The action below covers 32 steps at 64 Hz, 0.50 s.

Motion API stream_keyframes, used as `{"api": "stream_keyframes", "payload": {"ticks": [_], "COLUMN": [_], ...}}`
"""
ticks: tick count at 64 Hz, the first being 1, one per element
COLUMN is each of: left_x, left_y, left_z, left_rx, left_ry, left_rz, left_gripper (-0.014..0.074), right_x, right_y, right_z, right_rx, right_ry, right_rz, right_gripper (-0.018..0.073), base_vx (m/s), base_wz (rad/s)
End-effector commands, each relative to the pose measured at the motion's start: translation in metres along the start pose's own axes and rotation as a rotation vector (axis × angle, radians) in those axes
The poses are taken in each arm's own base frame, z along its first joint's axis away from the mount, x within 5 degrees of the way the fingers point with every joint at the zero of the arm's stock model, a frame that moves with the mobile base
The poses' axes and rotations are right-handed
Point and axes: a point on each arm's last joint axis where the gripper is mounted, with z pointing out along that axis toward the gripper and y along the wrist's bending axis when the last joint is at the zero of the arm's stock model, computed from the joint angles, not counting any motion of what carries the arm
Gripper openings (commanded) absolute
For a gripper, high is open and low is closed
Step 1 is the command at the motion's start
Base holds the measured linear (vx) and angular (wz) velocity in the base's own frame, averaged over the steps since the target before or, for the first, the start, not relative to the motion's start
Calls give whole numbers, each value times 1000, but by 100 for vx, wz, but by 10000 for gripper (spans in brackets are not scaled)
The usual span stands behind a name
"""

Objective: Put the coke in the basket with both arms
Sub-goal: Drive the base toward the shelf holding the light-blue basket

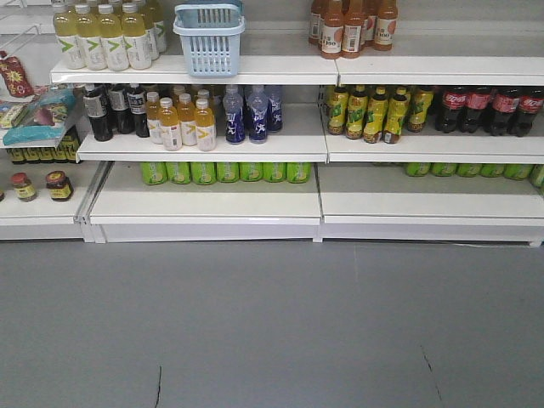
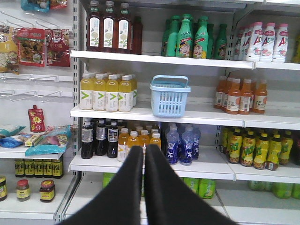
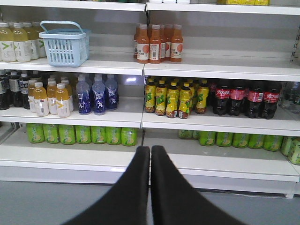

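Several coke bottles with red labels stand at the right end of the middle shelf. The light blue basket sits upright on the shelf above, to the left. My left gripper is shut and holds nothing, well back from the shelves, level with the orange bottles. My right gripper is shut too, also holding nothing, low in front of the bottom shelf. Neither arm shows in the front view.
Yellow drink bottles stand left of the basket, and orange-brown bottles to its right. Blue bottles and yellow-green bottles share the middle shelf. Green cans line the bottom shelf. Grey floor lies in front.
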Motion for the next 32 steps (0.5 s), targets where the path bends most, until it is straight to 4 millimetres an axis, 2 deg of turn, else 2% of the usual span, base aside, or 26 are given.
{"api": "stream_keyframes", "payload": {"ticks": [1, 32], "left_x": [-19, -19], "left_y": [-4, -4], "left_z": [-2, -2], "left_rx": [35, 35], "left_ry": [-121, -121], "left_rz": [-19, -19], "left_gripper": [-6, -6], "right_x": [-4, -4], "right_y": [1, 1], "right_z": [-1, -1], "right_rx": [-10, -10], "right_ry": [-69, -69], "right_rz": [-20, -20], "right_gripper": [-5, -5], "base_vx": [0, 1], "base_wz": [0, -1]}}
